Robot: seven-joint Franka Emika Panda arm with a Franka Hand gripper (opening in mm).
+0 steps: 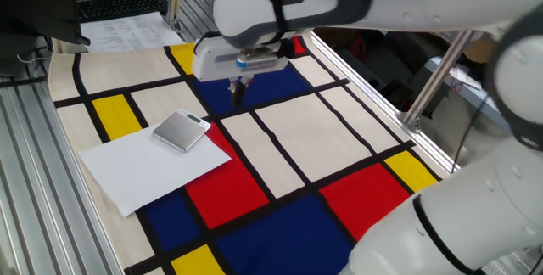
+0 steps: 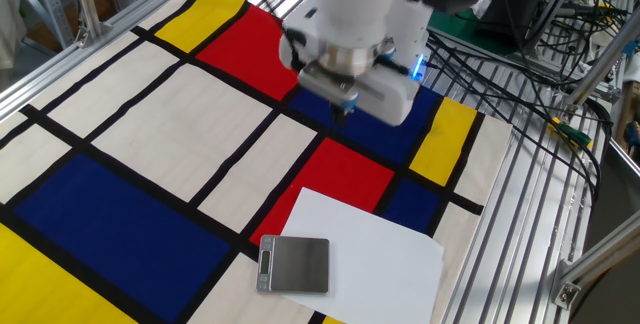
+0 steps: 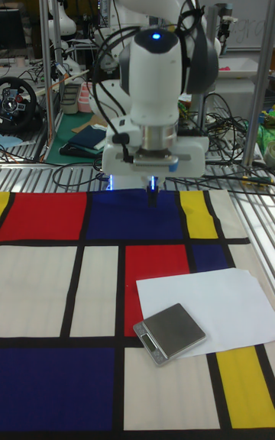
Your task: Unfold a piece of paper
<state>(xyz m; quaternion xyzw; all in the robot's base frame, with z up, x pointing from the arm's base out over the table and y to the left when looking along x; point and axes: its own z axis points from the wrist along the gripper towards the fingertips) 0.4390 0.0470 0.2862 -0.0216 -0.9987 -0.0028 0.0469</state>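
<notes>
One sheet to handle: we list the piece of paper [image 1: 151, 166], plain white, lying flat on the colour-block cloth [image 1: 322, 131] at lower left in one fixed view, at the bottom right in the other fixed view [image 2: 375, 254] and at right of centre in the tall fixed view [image 3: 218, 302].

Item resting on it: a small flat grey block [image 1: 181, 130], set on the sheet's upper corner in one fixed view, overhanging the near edge in the other fixed view [image 2: 293, 265]. We judge it pins that part of the sheet.

Gripper [image 1: 237, 94]: hanging above the blue panel near the top centre of the frame, fingers pointing down, clear of the cloth. In the tall fixed view [image 3: 152, 202] the fingertips read as a single narrow dark stub, so we take the jaws as closed or nearly so, with nothing between them; the other fixed view [image 2: 345, 110] is blurred.

Relation that matters: the paper lies down and to the left of the jaws in one fixed view, well apart from them, with the grey block between. Its long axis runs from lower left to upper right of that frame. No crease is legible to us at this size.

Judgement: the sheet looks already flat, though the block may hide a folded portion.
</notes>
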